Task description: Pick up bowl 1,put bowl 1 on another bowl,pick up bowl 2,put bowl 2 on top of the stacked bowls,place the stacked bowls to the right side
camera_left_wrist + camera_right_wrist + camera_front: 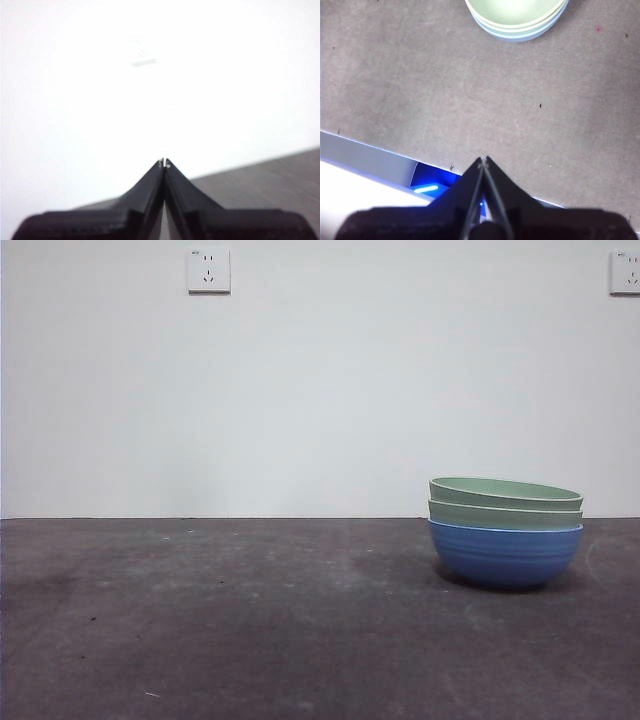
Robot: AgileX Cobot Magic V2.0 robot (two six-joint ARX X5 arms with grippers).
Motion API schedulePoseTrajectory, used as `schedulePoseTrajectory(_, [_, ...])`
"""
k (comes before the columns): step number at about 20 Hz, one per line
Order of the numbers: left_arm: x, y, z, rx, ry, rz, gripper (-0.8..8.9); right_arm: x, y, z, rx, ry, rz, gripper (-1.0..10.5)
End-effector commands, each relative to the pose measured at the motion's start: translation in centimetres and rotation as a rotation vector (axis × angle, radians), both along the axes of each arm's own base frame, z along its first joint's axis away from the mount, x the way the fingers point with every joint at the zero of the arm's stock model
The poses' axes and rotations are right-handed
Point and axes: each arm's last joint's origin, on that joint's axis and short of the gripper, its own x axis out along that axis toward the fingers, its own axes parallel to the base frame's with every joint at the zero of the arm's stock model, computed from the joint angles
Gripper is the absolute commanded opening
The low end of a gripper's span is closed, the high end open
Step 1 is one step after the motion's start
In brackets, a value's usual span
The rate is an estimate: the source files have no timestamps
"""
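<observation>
On the right of the dark table in the front view stands the stack of three bowls: the blue bowl (505,553) at the bottom, a pale green bowl (505,514) nested in it, and a second pale green bowl (505,491) on top. From above, the right wrist view catches part of the stacked bowls (516,17). My right gripper (483,160) hangs shut and empty over the table's edge, well away from the stack. My left gripper (163,162) is shut and empty too, facing the white wall. Neither arm appears in the front view.
The grey tabletop (220,620) stretches left of the stack. A white wall with two sockets (208,270) stands behind. In the right wrist view the table's edge (370,155) and a blue light (427,188) lie under the gripper.
</observation>
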Motion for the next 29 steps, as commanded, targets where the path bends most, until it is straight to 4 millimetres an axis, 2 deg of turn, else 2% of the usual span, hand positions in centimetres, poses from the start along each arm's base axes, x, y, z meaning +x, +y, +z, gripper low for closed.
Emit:
schedulePoseTrajectory(1, [0.8, 0.4, -4.7, 0.023, -0.012, 0.048, -0.03, 0.0, 0.0, -0.2, -0.004, 0.001, 0.006, 0.0])
schedulePoseTrajectory(5, [1.4, 0.8, -12.3, 0.024, 0.040, 0.097, -0.03, 0.0, 0.0, -0.2, -0.004, 0.001, 0.006, 0.0])
schedulePoseTrajectory(7, [1.8, 0.8, -15.4, 0.020, 0.060, 0.100, -0.03, 0.0, 0.0, -0.2, -0.004, 0.001, 0.006, 0.0])
schedulePoseTrajectory(13, [2.3, 0.9, -21.8, -0.019, 0.102, 0.098, -0.03, 0.0, 0.0, -0.2, -0.004, 0.001, 0.006, 0.0])
schedulePoseTrajectory(19, [2.3, 0.9, -25.1, -0.062, 0.141, 0.095, -0.03, 0.0, 0.0, -0.2, -0.004, 0.001, 0.006, 0.0])
schedulePoseTrajectory(26, [2.0, 0.8, -26.8, -0.135, 0.314, 0.098, -0.03, 0.0, 0.0, -0.2, -0.004, 0.001, 0.006, 0.0])
schedulePoseTrajectory(29, [2.0, 0.8, -26.7, -0.166, 0.309, 0.099, -0.03, 0.0, 0.0, -0.2, -0.004, 0.001, 0.006, 0.0])
